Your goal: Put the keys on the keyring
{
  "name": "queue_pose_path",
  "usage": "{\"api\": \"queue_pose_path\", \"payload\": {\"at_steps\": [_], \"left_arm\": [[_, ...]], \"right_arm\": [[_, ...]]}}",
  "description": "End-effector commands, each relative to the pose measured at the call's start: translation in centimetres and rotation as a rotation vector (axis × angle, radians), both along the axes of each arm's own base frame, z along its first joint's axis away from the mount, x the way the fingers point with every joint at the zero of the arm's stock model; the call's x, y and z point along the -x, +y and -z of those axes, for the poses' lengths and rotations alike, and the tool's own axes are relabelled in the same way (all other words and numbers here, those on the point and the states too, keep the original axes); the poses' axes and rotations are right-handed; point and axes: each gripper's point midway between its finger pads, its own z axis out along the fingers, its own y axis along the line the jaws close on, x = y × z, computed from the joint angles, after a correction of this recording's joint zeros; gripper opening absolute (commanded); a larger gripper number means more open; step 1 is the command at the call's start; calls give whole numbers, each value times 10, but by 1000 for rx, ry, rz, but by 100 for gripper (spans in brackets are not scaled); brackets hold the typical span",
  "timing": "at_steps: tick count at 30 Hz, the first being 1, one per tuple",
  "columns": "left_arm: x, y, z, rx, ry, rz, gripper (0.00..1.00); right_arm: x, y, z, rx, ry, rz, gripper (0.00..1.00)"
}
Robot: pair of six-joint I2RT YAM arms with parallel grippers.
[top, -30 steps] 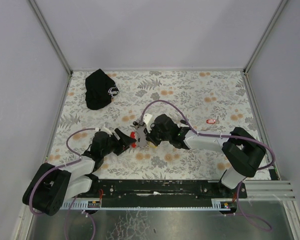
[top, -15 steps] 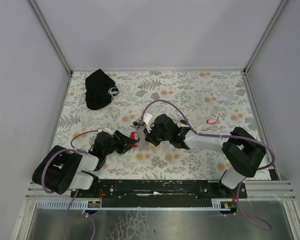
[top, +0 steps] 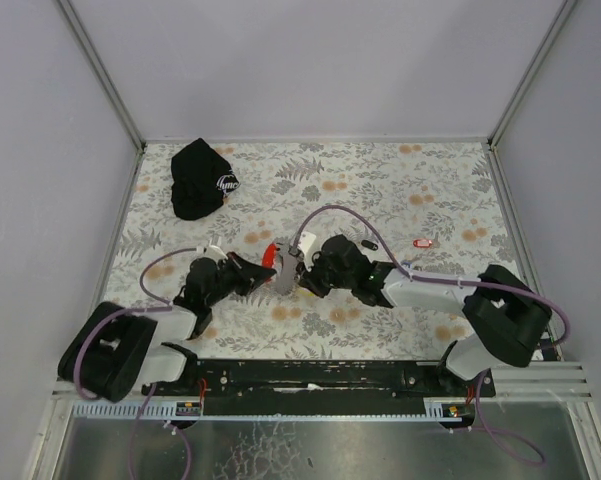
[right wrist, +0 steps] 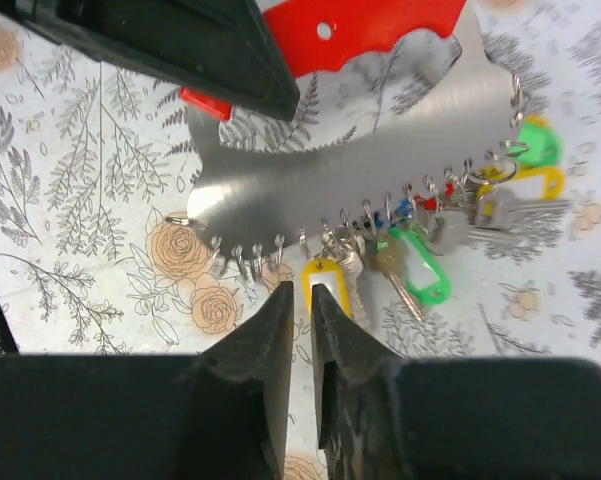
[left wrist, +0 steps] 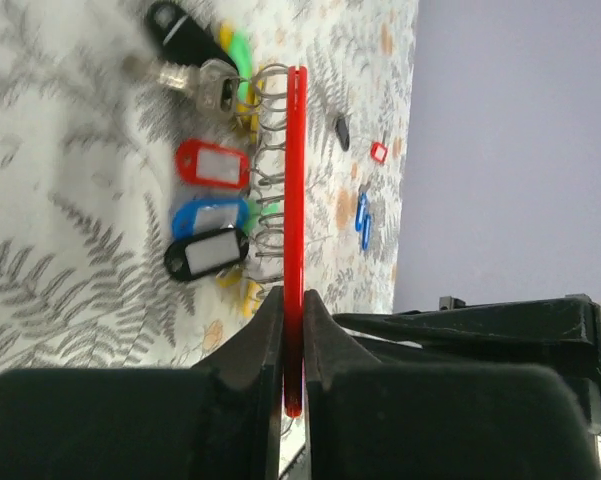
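Keyring (left wrist: pixel 296 150) is now clamped edge-on between the left fingers (left wrist: pixel 248 348), apart a second ago; right fingers (right wrist: pixel 268 332) stand barely parted.

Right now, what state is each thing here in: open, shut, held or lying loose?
Left tool: shut on the red edge of the keyring.
Right tool: jaws a crack apart, nothing between them.
Keyring: held by the left tool.
Keys: hanging from the keyring's small rings.
Small red tag: lying loose, away from both tools.
Black cap: crumpled, untouched.
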Motion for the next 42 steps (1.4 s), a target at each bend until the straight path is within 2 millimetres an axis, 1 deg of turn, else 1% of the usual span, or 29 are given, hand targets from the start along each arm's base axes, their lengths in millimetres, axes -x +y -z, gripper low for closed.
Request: {"api": "queue_pose_path", "payload": {"at_steps": [1, 2, 4, 6, 11, 12, 16, 17, 19, 22, 28, 34, 42], "left_arm": [[-19, 0, -43, -180, -208, 14, 0], [-24, 3, -51, -241, -244, -10, 0], [-26, 4, -75, -320, -325, -14, 0], [-26, 3, -95, -362, -394, -3, 0], [-21, -17, -130, -438, -561, 96, 0], [-20, -22, -140, -463, -598, 120, 0], [-15, -38, -166, -582, -721, 211, 0], [-13, -41, -173, -596, -746, 225, 0], [-9, -47, -183, -620, -791, 260, 0], [-5, -55, -194, -651, -843, 300, 0], [0, -64, -206, -721, -890, 357, 0], [9, -70, -217, -704, -928, 396, 0], [13, -74, -220, -668, -921, 399, 0]], "right_arm": [[-16, -3, -57, -142, -161, 65, 22], [-17, -7, -63, -157, -183, 77, 25], [-16, -14, -74, -201, -232, 94, 33], [-14, -19, -86, -258, -279, 103, 37], [0, -24, -106, -379, -369, 53, 40], [1, -26, -110, -403, -389, 52, 40], [8, -37, -126, -462, -471, 43, 40], [10, -39, -125, -463, -477, 38, 40], [13, -40, -130, -491, -496, 31, 40], [18, -39, -133, -525, -497, 16, 41], [17, -36, -138, -538, -503, 9, 40], [16, -34, -141, -530, -524, -2, 40], [20, -24, -145, -540, -535, -40, 31]]}}
